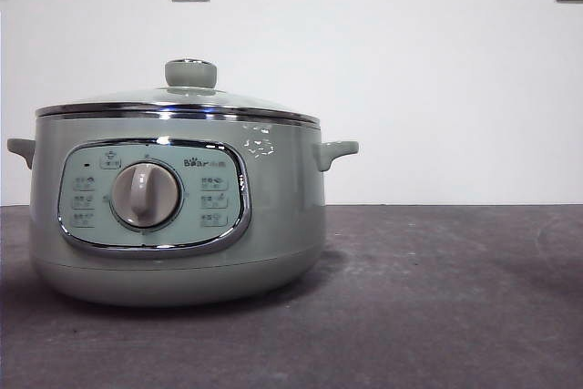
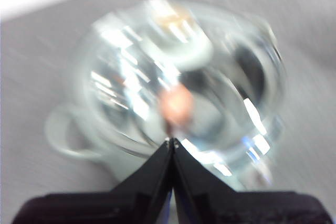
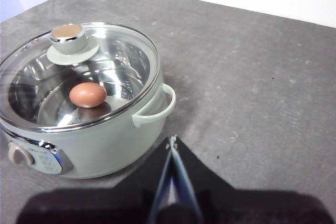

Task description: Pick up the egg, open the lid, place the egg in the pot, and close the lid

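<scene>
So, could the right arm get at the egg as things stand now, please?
Probably not directly: the egg lies inside the pot under the closed glass lid, so the lid would have to come off first. The right gripper, jaws shut, hangs beside the pot.

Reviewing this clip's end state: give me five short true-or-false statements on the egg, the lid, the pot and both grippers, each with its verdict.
1. The egg lies inside the pot. True.
2. The lid lies on the table beside the pot. False: it sits on the pot, closed over the egg.
3. The right gripper holds the egg. False: its jaws are shut on nothing, above bare table beside the pot.
4. The left gripper is shut and holds nothing. True; its view is blurred, looking down on the lidded pot.
5. In the front view a gripper grasps the lid's knob. False: nothing touches the knob; only dark tips show at the top corners.
</scene>
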Motion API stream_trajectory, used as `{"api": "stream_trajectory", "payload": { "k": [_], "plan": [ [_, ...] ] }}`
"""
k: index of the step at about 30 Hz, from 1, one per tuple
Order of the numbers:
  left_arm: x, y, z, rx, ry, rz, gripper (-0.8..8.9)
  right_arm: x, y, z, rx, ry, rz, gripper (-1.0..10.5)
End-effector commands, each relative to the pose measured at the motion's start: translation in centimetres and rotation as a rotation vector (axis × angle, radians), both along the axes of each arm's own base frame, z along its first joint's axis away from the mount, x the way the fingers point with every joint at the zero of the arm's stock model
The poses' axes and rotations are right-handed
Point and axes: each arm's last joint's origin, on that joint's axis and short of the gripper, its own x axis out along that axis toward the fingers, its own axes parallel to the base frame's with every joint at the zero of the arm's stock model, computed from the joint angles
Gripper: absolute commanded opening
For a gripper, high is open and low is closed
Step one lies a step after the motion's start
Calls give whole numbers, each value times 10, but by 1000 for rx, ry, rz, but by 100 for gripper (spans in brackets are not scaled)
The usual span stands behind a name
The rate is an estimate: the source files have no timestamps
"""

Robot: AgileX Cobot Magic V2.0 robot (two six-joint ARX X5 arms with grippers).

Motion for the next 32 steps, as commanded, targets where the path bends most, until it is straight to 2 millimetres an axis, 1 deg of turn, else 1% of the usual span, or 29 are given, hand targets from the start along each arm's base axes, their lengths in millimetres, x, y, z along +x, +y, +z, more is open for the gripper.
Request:
{"api": "stream_trajectory", "payload": {
  "k": [1,3,6,9,14,19,22,25,30,32],
  "plan": [
    [-10,12,4,-60,-110,36,-2,0,0,-1,9,4,-2,1],
    [-17,20,1,-94,-184,83,-2,0,0,-1,8,4,-2,1],
    [-22,28,-14,-111,-258,157,-2,0,0,-1,8,4,-2,1],
    [-22,33,-40,-106,-268,219,-2,0,0,-1,9,3,-2,1],
    [-16,37,-91,-82,-220,280,-2,0,0,-1,8,4,-2,1],
    [-6,37,-127,-76,-202,300,-2,0,0,-1,9,4,-2,1],
    [-3,37,-139,-72,-190,300,-2,0,0,-1,8,4,-2,1],
    [-1,37,-146,-71,-185,301,-2,0,0,-1,8,4,-2,1],
    [-1,36,-151,-68,-169,300,-2,0,0,-1,8,4,-2,1],
    [-1,36,-151,-99,-159,307,-2,0,0,-1,8,4,-2,1]
  ]
}}
